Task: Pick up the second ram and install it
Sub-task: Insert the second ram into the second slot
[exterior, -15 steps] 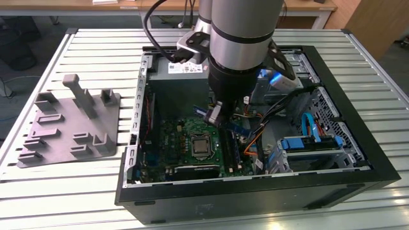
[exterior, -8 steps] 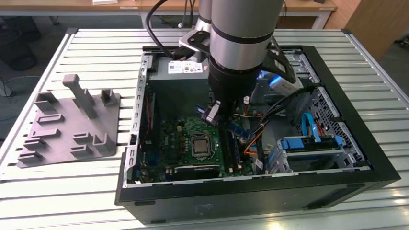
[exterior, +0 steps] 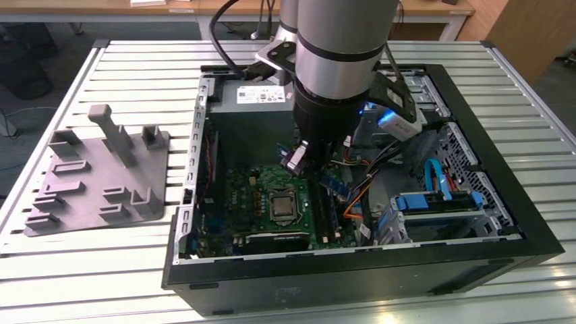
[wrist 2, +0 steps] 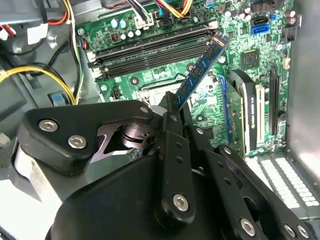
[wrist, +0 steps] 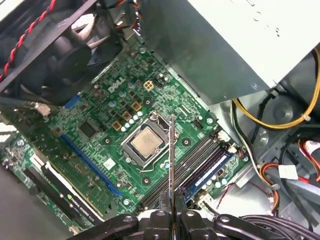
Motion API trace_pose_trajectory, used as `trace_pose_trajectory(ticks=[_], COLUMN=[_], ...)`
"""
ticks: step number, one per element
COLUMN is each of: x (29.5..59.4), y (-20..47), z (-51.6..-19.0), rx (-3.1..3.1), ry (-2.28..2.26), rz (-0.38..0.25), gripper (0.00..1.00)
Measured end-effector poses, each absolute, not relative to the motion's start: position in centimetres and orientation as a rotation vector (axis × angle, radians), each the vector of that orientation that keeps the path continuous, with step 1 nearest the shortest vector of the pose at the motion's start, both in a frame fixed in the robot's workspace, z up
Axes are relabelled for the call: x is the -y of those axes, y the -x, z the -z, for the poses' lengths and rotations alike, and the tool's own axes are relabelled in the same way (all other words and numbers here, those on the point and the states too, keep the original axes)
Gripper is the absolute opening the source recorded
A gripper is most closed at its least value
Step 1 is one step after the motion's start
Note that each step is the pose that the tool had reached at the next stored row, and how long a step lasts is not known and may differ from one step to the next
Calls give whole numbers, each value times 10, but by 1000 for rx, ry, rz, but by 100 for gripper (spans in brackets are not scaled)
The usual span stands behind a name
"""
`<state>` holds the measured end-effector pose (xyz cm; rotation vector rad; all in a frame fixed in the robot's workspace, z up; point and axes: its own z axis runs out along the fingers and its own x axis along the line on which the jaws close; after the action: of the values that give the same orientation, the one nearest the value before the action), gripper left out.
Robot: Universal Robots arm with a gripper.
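Gripper (wrist 2: 173,104): black fingers (wrist 2: 170,150) nearest the lens in both wrist views, closed narrow on one end of the second ram.

Second ram (wrist 2: 202,65): thin blue-green stick, held tilted inside the computer case (exterior: 360,270). Its free end reaches out over the memory slots. Whether that end touches a slot cannot be told. It is seen edge-on as a thin line (wrist: 171,155) in the first wrist view, rising from between the fingertips (wrist: 171,202). In the exterior view it hangs as a short blue strip (exterior: 333,184) just below the gripper (exterior: 301,160).

Memory slots (wrist 2: 150,50): long black parallel slots on the motherboard, just beside the processor socket; also seen in the first wrist view (wrist: 200,167).

Processor socket (wrist: 145,142): square metal frame near the middle of the board, close under the held stick.

Motherboard (wrist: 95,117): green, lying flat on the floor of the case.

Power supply (exterior: 256,101): grey box at the far end of the case, behind the arm.

Cables (wrist: 270,120): yellow, red and black bundle beside the slots.

Drive bay (exterior: 432,202): blue-fronted, toward the exterior view's right inside the case.

Tray (exterior: 99,175): grey, moulded with upright posts, well apart from the case on the exterior view's left.

Table (exterior: 135,67): pale slatted top bearing the case and the tray.
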<state>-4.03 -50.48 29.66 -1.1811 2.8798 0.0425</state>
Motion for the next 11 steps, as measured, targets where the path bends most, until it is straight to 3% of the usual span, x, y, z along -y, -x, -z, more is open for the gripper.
trace_pose_trajectory(ticks=[11], x=[505], y=[40], z=[-296], rx=[-2946], ry=[999], rz=[-39], gripper=[14])
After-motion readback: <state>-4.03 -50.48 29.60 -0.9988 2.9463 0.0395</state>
